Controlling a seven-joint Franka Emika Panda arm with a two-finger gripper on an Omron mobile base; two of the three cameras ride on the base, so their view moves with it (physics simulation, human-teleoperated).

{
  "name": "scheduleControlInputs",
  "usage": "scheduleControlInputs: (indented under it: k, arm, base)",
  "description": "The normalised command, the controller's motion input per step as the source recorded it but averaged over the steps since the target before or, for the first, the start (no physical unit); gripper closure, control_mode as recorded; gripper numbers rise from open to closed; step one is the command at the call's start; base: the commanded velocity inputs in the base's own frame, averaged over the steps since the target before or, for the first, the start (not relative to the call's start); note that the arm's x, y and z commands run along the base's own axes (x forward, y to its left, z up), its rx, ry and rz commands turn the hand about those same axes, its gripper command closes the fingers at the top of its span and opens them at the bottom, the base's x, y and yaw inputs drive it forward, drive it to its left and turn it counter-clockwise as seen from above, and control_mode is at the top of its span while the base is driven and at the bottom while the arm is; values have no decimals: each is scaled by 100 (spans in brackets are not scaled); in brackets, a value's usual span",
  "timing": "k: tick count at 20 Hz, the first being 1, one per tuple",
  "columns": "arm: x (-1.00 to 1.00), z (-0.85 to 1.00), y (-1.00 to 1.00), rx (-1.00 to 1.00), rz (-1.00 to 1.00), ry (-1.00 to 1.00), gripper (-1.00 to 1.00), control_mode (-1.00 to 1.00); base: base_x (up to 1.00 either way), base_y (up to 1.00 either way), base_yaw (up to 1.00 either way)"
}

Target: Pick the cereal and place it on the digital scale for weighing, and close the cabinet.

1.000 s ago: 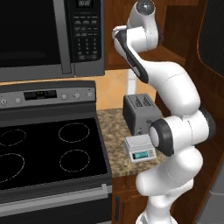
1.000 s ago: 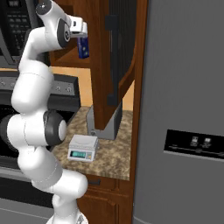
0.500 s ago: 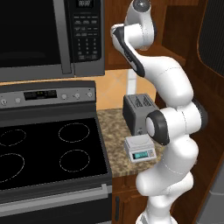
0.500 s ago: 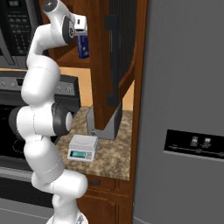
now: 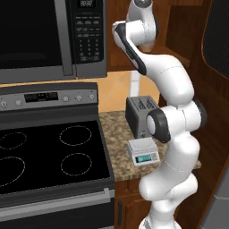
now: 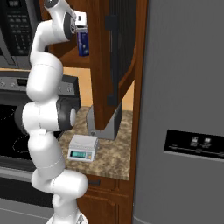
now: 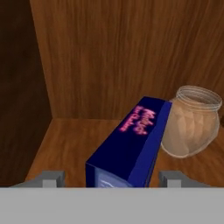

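Blue cereal box (image 7: 131, 144) between wide-open gripper (image 6: 81, 29) fingers, standing on cabinet (image 7: 74, 144) shelf, beside glass jar (image 7: 192, 122).

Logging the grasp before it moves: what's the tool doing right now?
Tool: open around the cereal, which stands on the shelf in the open cabinet.

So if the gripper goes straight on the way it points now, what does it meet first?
The gripper already has the blue cereal box between its open jaws. Beyond the box, the line likely ends at the cabinet's wooden back wall; the jar sits off to one side, though depth is unclear.
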Motion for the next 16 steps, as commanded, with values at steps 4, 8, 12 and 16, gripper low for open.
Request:
scheduleControlInputs:
  k: [4,8,12,16]
  arm:
    - [0,-4,-29,2,0,0,100,-100]
    - [0,-11,-26,1,0,0,100,-100]
    - [-3,-12,-6,0,0,0,100,-100]
    - [-68,-5,0,0,4,-7,100,-100]
  base:
    - [0,0,0]
    - [0,0,0]
    - [0,0,0]
    - [0,0,0]
